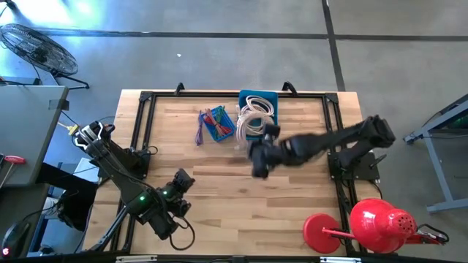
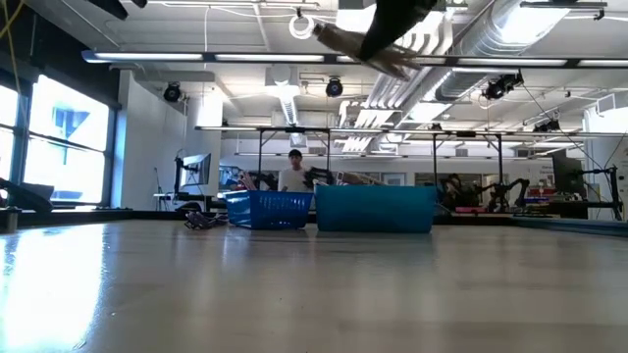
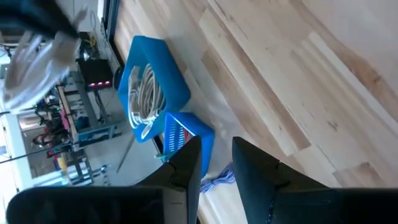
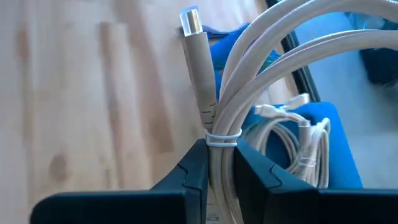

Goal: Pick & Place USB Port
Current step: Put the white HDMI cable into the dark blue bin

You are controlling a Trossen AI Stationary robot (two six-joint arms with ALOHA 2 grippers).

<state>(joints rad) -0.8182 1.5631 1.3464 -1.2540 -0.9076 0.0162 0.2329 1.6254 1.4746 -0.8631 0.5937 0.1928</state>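
USB cable (image 4: pixel 214 109), coiled and cream-white, sits clamped between the two fingers of my right gripper (image 4: pixel 219 163), pinched just below the thin tie that binds its loops. Only my right wrist view shows this grip plainly: the plug end stands up past my fingertips with its metal tip pointing away from my wrist, the plug's long axis running in line with my fingers, and the loops arching off to one side. From the high view the same bundle is only a pale blur at my right gripper (image 1: pixel 257 155), held in the air over the middle of the table, just in front of the blue bin (image 1: pixel 258 102) of more white cables. The low view catches the cable (image 2: pixel 343 41) hanging well above the tabletop, with the blue bin (image 2: pixel 375 208) and the small blue basket (image 2: pixel 269 209) side by side at the far edge.

My left gripper (image 3: pixel 216 163) is raised near the front left of the table, its fingers slightly apart and holding nothing.

The wooden table (image 1: pixel 219 190) is light butcher-block planking inside a black frame. Beyond it lies an open workshop with ceiling ducts and lights, and a person (image 2: pixel 293 173) stands far back behind the basket.
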